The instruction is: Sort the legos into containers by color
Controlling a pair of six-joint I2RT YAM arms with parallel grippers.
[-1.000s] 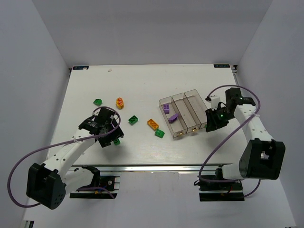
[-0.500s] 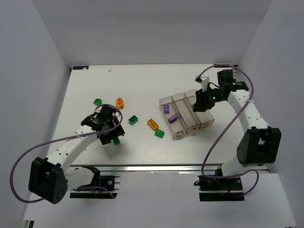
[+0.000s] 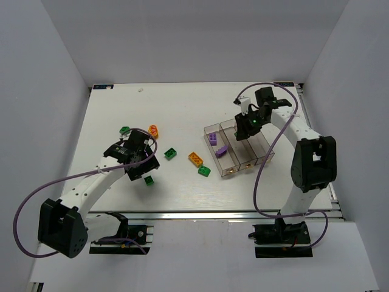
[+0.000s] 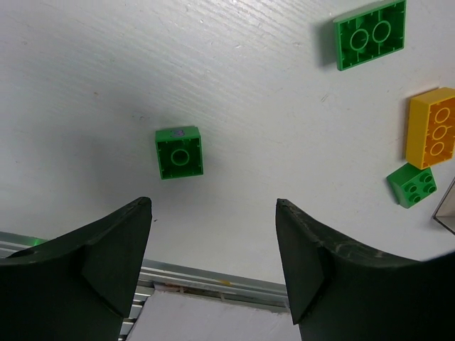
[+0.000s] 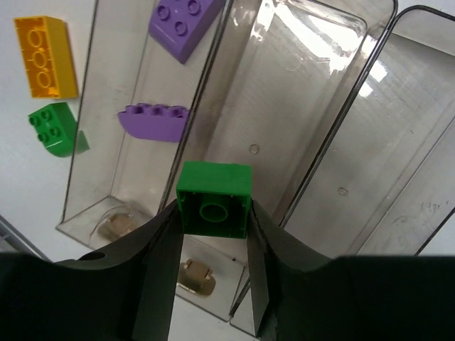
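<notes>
My right gripper is shut on a small green brick and holds it above the middle bin of three joined clear bins. The left bin holds two purple bricks. My left gripper is open and empty, above the table, with a green brick lying just ahead of its fingertips. More green bricks and an orange-yellow brick lie loose on the table. In the top view my right gripper is over the bins.
Another orange-yellow brick lies partly hidden behind my left arm. The right bin shows no brick. The table's near edge with its metal rail runs just below my left gripper.
My right arm swung left and away from me, from beside the bins to over them. My left gripper barely moved.
</notes>
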